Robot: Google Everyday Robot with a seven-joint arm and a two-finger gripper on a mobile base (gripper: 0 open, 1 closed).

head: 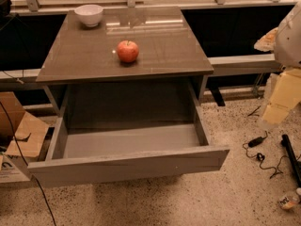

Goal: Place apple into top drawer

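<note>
Camera view looks down on a brown-topped cabinet whose glossy tabletop (164, 55) takes up the upper middle of the scene. Under it the top drawer (127, 166) stands wide open toward me. It is grey, wide and shallow, its plain flat front panel is nearest the camera, and its low side walls run back beneath the tabletop. The speckled floor (211, 201) spreads out below and to the right of the drawer.

My tool (281, 100) hangs at the far right edge of the view as a pale yellowish shape below the white rounded part of my arm (289, 32). It is off to the side of the cabinet, well apart from both the drawer and the fruit. It grasps nothing that I can see, and I cannot tell whether it is released or clenched.

An open cardboard (23, 135) box stands on the floor at the left, just beside the drawer's left wall. A white bowl (89, 14) sits upright near the back left corner of the tabletop. The apple (127, 51), red with orange-yellow patches, rests on the tabletop near its middle. It is well apart from the bowl and back from the front edge above the open drawer. A small black adapter with a thin cable (256, 141) lies on the floor to the right of the drawer.
</note>
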